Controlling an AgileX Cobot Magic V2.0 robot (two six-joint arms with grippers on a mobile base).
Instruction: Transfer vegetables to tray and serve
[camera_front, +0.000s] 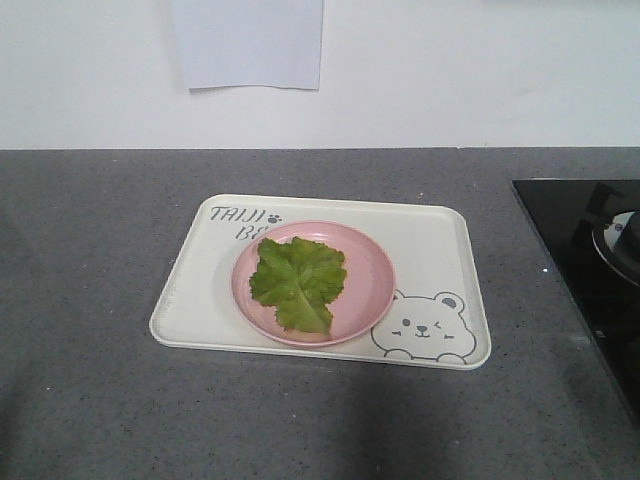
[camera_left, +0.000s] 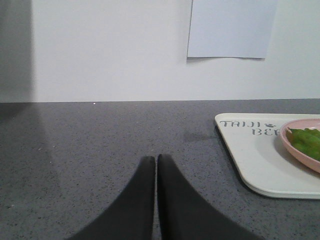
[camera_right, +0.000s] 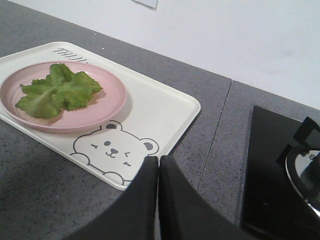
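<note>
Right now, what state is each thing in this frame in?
Crinkled green lettuce leaf: lying flat on the plate.
Round pink plate: resting on the tray.
Cream rectangular bear-print tray: flat on the grey counter.
Left gripper: shut, empty.
Right gripper: shut, empty.

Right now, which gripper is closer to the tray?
The right gripper. Its shut fingertips hang well to the right of the tray. The left gripper, also shut, sits over bare counter, well off the tray's corner.
</note>
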